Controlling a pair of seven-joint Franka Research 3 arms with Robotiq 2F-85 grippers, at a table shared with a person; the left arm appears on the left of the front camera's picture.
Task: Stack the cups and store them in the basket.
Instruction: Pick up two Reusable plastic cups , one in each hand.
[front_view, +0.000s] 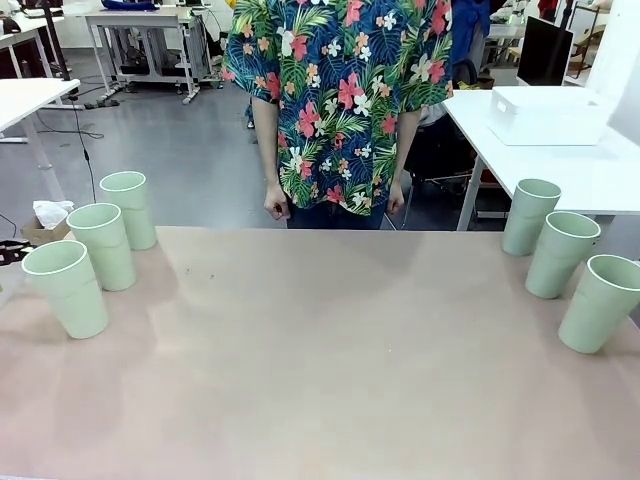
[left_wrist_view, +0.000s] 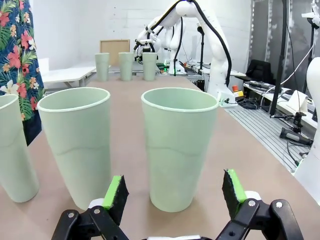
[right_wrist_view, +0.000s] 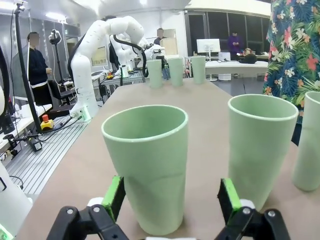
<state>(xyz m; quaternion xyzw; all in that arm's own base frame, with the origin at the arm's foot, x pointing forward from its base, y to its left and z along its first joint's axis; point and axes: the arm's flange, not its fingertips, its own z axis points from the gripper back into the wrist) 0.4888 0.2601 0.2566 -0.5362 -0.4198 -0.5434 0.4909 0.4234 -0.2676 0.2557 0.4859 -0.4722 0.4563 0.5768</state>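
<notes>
Six cups (front_view: 102, 245) stand upright, rims up, long axis vertical; left hand (left_wrist_view: 173, 177) and right hand (right_wrist_view: 172, 182) gape wide, empty.

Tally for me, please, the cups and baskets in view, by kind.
Pale green cups: 6
White basket: 1
Total: 7

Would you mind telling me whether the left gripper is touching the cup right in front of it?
Apart. In the left wrist view the open left gripper has bare table showing between each green pad and the cup.
</notes>
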